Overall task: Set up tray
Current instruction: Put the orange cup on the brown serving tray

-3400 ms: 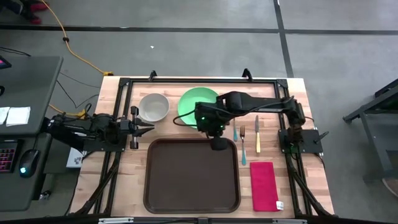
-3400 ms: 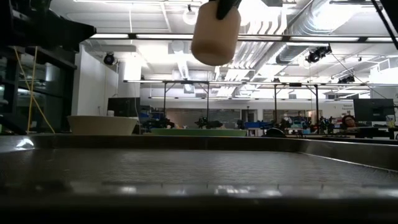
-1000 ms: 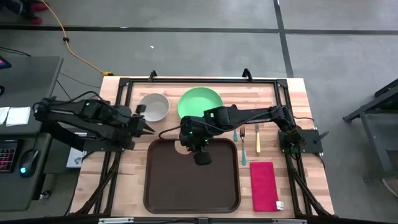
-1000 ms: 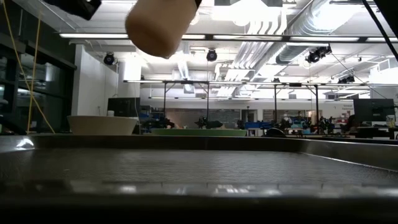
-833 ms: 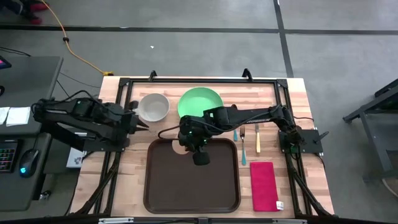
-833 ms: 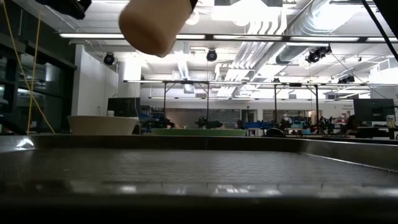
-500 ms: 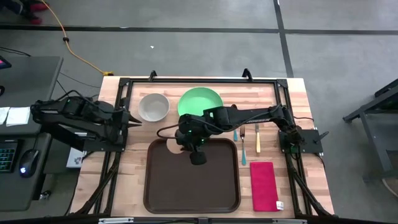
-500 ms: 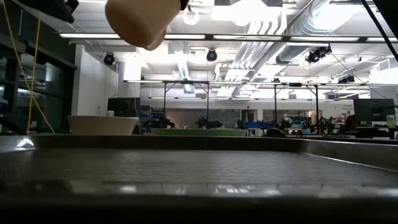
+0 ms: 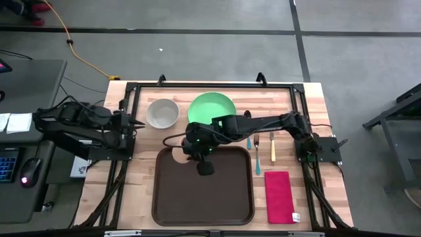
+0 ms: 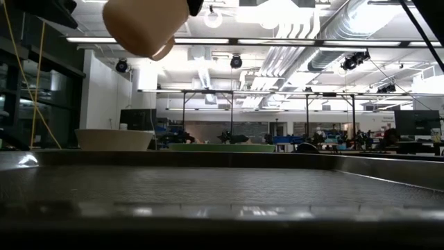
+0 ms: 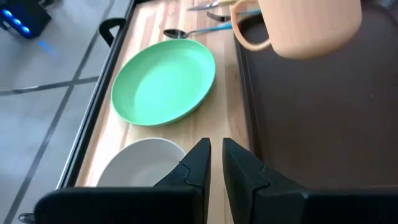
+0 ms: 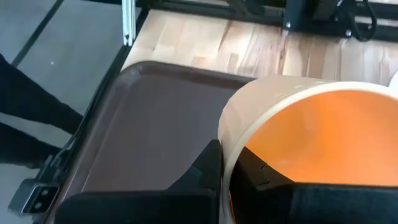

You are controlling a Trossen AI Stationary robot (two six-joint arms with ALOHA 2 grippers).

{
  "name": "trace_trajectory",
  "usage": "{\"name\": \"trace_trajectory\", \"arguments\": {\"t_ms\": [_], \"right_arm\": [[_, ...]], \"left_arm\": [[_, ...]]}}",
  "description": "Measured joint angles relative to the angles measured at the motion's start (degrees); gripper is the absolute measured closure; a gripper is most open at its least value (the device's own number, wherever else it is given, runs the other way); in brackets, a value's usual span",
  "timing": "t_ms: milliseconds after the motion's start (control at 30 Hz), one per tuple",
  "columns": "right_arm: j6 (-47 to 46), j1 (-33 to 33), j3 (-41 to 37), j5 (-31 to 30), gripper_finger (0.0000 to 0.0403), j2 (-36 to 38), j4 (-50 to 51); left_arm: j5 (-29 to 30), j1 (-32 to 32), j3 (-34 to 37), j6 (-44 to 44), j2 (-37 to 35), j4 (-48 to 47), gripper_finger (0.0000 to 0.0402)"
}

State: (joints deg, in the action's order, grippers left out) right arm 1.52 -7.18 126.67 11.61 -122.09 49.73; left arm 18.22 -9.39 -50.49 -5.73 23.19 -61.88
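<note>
High view: your right gripper has slid further left since 3.4 s ago and now hangs over the tray's far-left corner, still carrying the cup, whose pale edge pokes out past the tray rim onto the surface. Your left gripper has pulled back toward the left edge of the surface, beside the white bowl. The tray lies at the near middle, with the green plate just beyond its far rim. Spoon, fork and knife lie right of the plate, and the red napkin sits just right of the tray. Most of the tray floor is bare.

Low view: the cup hangs high at upper left, further left than 0.5 s ago, well clear of the tray floor. Bowl and plate show past the far rim.

Left wrist view: left jaws are nearly together on nothing, fingertips pointing over the bowl toward the plate. The cup hangs over the tray corner, handle toward the plate.

Right wrist view: right jaws are clamped on the cup rim, one finger outside the wall and one inside. The tray lies below, its rounded corner just ahead.
</note>
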Motion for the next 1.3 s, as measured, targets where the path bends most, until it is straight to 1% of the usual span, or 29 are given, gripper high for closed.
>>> {"name": "trace_trajectory", "arguments": {"t_ms": [267, 633, 733, 933, 1033, 1133, 1300], "right_arm": [[-0.02, 0.79, 0.0, 1.04, 0.0403, -1.57, -4.47], [-0.63, 1.96, 0.0, 2.0, 0.0403, -1.92, -4.06], [-0.67, 1.96, 0.0, 1.96, 0.0403, -1.92, -3.52], [-1.34, 1.96, 0.0, 2.68, 0.0403, -1.92, -2.34], [-1.26, 1.97, 0.0, 4.01, 0.0403, -1.92, -2.06], [-1.2, 1.96, 0.0, 5.06, 0.0403, -1.92, -2.09], [-1.06, 1.96, 0.0, 5.1, 0.0403, -1.92, -2.03]], "left_arm": [[-0.02, 0.0, 4.05, 0.04, -5.05, 1.28, 0.0328], [-0.07, 0.0, 9.12, 0.39, -9.3, 4.31, 0.0328], [-0.46, 0.0, 10.14, 0.37, -9.51, 7.03, 0.0328], [-7.95, -0.01, 10.96, -2.87, -8.26, 18.74, 0.0328], [-11.51, -0.02, 10.98, -4.67, -6.82, 23.45, 0.0328], [-13.88, -0.02, 10.96, -4.73, -4.17, 25.13, 0.0328], [-16.92, -0.01, 10.96, -4.53, 1.6, 26.63, 0.0328]]}}
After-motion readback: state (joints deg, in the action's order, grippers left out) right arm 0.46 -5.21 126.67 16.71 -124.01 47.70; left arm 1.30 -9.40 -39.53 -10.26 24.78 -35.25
